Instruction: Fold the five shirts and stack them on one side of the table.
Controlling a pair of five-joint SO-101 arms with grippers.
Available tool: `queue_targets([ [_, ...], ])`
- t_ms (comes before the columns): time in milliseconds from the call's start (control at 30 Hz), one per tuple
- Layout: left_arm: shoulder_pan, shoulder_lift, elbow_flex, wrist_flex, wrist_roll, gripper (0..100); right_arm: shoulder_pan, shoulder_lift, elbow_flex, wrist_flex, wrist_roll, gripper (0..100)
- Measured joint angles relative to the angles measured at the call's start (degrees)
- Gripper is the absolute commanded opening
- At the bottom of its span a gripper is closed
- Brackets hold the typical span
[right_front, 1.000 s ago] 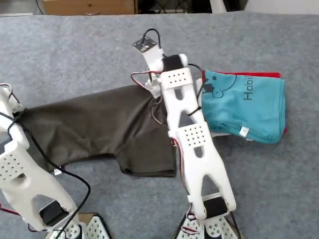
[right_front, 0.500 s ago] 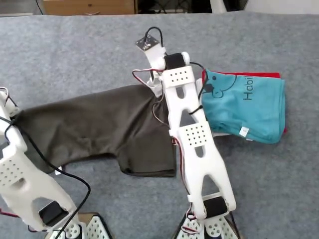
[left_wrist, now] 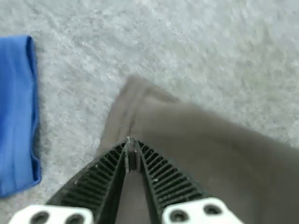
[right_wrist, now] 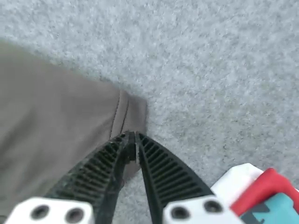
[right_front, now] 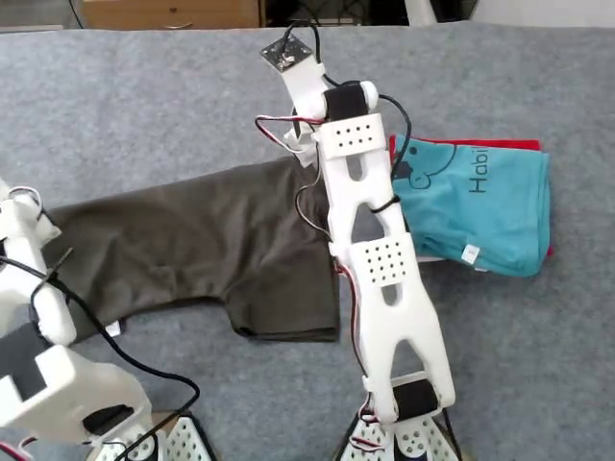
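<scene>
Brown shirt (right_front: 192, 250): dark olive-brown, plain. Teal shirt (right_front: 480, 221): turquoise, dark navy graphic and lettering (small white tag at hem). Red shirt (right_front: 509, 145): bright red edge showing under teal one. Table cover (right_front: 144, 96): mottled grey, fine pale fleck. Blue cloth (left_wrist: 16, 107): strong royal blue, plain. Left gripper (left_wrist: 132, 151), right gripper (right_wrist: 132, 140): black ribbed fingers, white bases. Right arm (right_front: 384, 269), left arm (right_front: 38, 384): white shells, grid of small dots on right one, black motors, red-black-white wires. Wooden furniture (right_front: 173, 12): light tan.
</scene>
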Motion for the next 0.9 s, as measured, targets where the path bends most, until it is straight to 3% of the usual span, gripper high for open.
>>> queue_targets([
  [233, -0.3, -0.8, 0.4, -2.5, 0.0, 3, -2.9, -11.2, 15.8, 0.0, 5.0, 1.4],
  [500, -4.4, 5.2, -1.6, -5.2, 4.1, 3, -11.2, -35.3, 53.6, -1.6, 20.3, 1.5],
  [767, -4.6, 6.5, -3.5, -4.1, 4.5, 3, -17.1, -65.0, 101.5, -25.5, 28.0, 1.8],
  [900, -4.6, 6.5, -3.5, -4.1, 4.5, 3, -17.4, -76.7, 123.3, -38.5, 30.4, 10.9],
])
